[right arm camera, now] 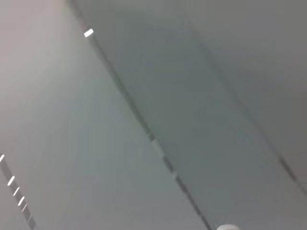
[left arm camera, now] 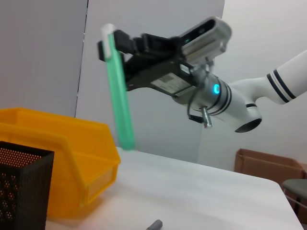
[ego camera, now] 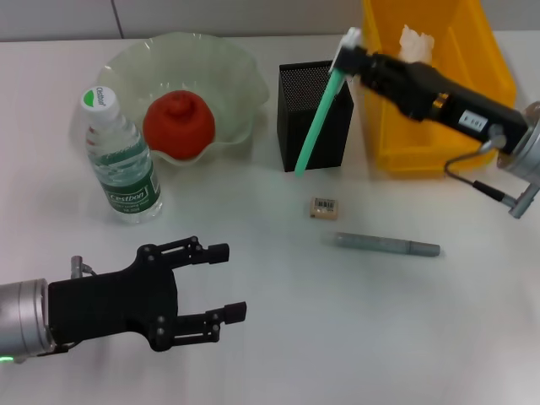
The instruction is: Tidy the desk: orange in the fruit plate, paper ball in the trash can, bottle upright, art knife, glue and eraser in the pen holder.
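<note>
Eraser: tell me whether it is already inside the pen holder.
No, the eraser lies on the bare table in front of the pen holder, near the glue.

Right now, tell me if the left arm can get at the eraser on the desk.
Probably yes. The left tool hangs open and empty over bare desk, and the eraser lies flat in the open ahead of it with nothing between. The glue lies beside the eraser, apart. The right tool is up at the pen holder.
</note>
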Tool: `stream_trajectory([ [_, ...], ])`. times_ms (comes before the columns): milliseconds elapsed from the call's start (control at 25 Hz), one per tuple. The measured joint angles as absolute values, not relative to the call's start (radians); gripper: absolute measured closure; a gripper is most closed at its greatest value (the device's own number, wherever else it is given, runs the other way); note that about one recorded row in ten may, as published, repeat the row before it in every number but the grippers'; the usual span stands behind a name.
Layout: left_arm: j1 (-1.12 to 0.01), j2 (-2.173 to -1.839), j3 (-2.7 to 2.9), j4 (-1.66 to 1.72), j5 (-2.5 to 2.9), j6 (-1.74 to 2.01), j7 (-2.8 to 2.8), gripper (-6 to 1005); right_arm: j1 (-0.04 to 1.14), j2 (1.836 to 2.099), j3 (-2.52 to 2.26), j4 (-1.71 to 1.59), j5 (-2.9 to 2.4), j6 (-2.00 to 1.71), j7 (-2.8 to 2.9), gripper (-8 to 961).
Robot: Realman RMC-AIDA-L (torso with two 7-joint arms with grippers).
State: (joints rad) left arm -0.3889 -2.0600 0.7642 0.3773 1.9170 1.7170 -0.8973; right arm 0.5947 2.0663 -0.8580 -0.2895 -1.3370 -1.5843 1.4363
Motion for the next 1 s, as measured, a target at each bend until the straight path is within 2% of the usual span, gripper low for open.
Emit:
stream_trajectory([
  [1000,-0.383,-2.066,0.765,0.365,1.920,1.718,-0.880,229,0.663,2.073,-0.761,-0.300,-1.299,-1.269,1.539,767],
])
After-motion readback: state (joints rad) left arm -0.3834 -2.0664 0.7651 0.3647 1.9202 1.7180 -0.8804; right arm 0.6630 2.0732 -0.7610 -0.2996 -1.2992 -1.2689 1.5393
